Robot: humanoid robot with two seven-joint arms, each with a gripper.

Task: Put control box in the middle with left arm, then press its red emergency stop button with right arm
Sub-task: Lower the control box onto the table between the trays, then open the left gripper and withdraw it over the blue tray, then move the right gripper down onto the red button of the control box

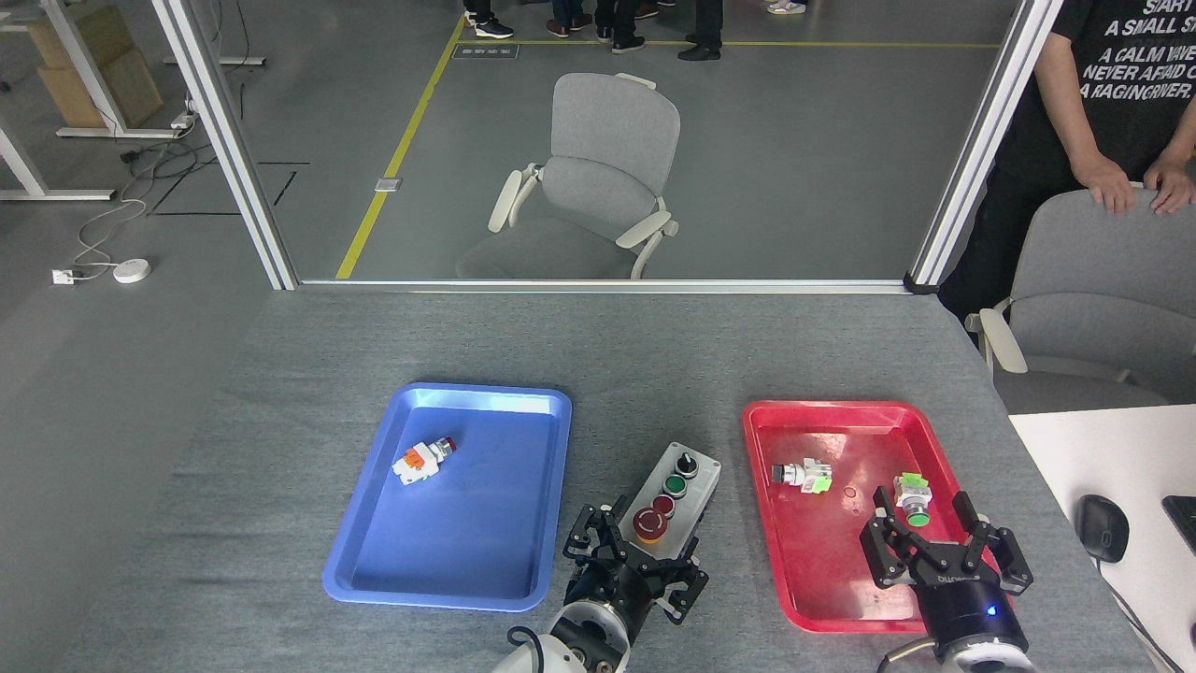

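The control box [690,479], light-grey lid over a black base, lies slanted on the grey tabletop [654,374] between the two trays. Along its lid run a black knob [685,463], a green button [674,485], a small red button [662,506] and the red emergency stop button [647,525] with its yellow collar, nearest me. My left gripper [633,559] is shut on the box's near end, its fingers either side of it. My right gripper [934,537] is open over the near part of the red tray [841,598], holding nothing.
The blue tray [448,561] at left holds a white-and-orange switch part [425,460]. In the red tray lie two small switch parts [804,475] [913,498]. A white desk with a mouse [1103,528] adjoins at right. A person's hands [1112,192] rest on a chair back at far right.
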